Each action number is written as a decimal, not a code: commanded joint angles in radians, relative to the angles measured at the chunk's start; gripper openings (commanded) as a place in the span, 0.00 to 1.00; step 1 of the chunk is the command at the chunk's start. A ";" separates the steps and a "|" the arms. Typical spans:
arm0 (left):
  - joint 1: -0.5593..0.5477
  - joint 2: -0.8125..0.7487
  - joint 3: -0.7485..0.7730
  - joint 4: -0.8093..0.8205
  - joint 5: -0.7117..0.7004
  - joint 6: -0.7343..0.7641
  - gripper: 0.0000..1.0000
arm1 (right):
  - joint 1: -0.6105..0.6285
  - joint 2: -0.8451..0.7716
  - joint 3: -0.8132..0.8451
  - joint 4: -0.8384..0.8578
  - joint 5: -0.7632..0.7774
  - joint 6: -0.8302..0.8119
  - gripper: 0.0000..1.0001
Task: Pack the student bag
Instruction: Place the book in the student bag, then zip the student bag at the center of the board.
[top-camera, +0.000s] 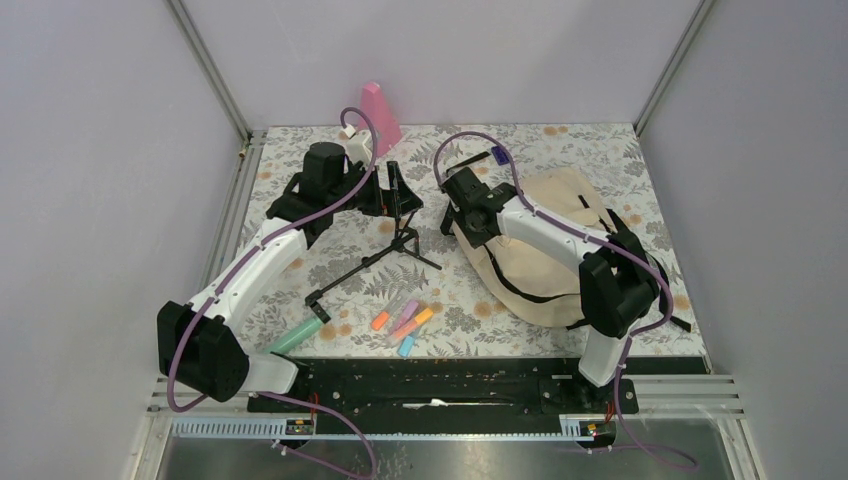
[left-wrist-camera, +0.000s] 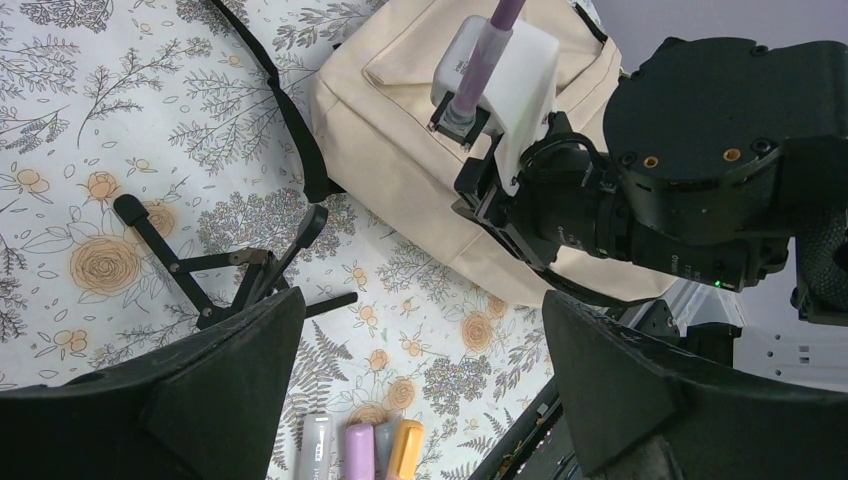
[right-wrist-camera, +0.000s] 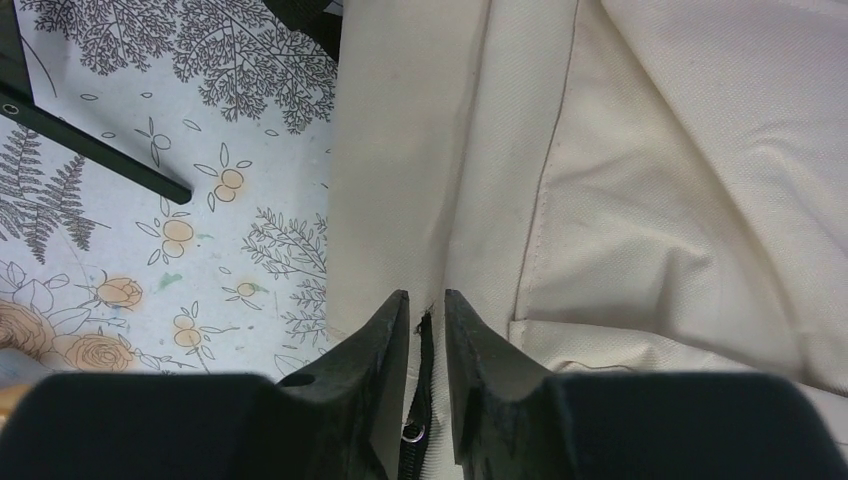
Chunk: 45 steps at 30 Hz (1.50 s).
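Note:
The student bag is a cream fabric backpack with black straps, lying flat on the right half of the floral table. My right gripper hangs over its left edge. In the right wrist view its fingertips stand a narrow gap apart, straddling the end of the black zipper on the bag. The fingers do not visibly press it. My left gripper is at the back centre, and in its own view it is wide open with nothing between the fingers, looking down at the bag.
Several highlighters lie near the front centre, also visible as highlighters below the left fingers. A black folding stand lies left of the bag. A green bottle sits front left. A pink object stands at the back wall.

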 joint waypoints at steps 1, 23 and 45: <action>0.005 -0.015 0.008 0.030 -0.002 0.005 0.92 | 0.021 -0.016 -0.001 -0.009 0.051 -0.009 0.26; 0.005 -0.010 0.009 0.029 0.013 -0.003 0.92 | 0.042 -0.086 -0.073 0.029 0.063 0.040 0.00; -0.092 0.019 -0.019 0.099 -0.001 -0.078 0.90 | 0.051 -0.591 -0.448 0.080 -0.122 0.389 0.00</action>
